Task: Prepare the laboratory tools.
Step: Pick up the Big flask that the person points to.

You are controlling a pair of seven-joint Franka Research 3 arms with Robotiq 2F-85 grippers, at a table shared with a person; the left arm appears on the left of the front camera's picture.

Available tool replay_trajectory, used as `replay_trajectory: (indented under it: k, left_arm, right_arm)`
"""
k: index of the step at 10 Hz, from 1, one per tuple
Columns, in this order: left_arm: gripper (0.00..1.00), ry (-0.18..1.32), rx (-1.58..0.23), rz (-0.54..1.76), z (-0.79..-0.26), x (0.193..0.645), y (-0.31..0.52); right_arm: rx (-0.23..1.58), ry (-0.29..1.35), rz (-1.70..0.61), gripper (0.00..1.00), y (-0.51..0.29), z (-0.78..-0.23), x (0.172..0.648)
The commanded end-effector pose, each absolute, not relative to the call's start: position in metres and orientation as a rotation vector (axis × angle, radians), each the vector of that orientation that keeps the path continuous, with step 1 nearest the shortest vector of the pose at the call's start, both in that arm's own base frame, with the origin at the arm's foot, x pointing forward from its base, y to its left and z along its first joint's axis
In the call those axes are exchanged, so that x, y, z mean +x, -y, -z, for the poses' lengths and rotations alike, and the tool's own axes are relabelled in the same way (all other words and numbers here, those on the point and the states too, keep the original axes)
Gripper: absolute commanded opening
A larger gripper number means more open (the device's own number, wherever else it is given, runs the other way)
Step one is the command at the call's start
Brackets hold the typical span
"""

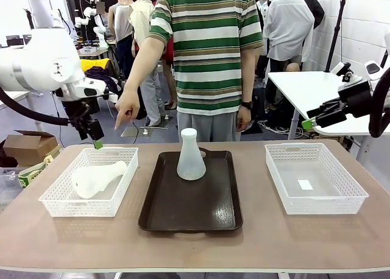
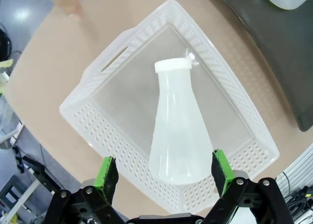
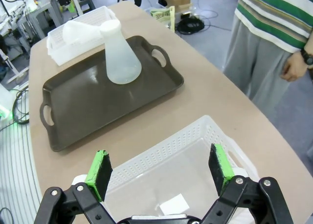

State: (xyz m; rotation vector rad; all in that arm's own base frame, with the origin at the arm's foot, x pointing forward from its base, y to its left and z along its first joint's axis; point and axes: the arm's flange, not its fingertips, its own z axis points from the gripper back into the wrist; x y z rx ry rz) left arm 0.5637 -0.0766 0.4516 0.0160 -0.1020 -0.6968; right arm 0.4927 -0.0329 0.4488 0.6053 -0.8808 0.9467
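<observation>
Nearest, a brown table (image 1: 195,245) holds three containers in a row. At left, a white lattice basket (image 1: 61,207) contains one frosted flask (image 1: 97,178) lying on its side, neck pointing right. The robot's left hand (image 1: 97,142) hovers over the basket's far edge, fingers spread apart, touching nothing. A person's hand (image 1: 126,108) points down just beside it. In the middle, a dark tray (image 1: 183,215) carries a second flask (image 1: 191,157), upright at its far end. At right sits another basket (image 1: 326,206). The robot's right hand (image 1: 308,124) hangs above that side, fingers spread, holding nothing.
</observation>
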Motion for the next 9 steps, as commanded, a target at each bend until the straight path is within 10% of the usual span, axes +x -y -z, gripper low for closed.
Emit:
replay_trajectory:
  k: [1,9]
  left_arm:
    - [1.00,0.094,0.064,0.692,-0.432,0.573,0.088]
    - [1.00,0.087,0.064,0.804,-0.372,0.579,0.116]
  right_arm:
    - [0.598,0.881,-0.943,1.00,0.033,-0.448,0.493]
    - [0.598,0.881,-0.943,1.00,0.033,-0.448,0.493]
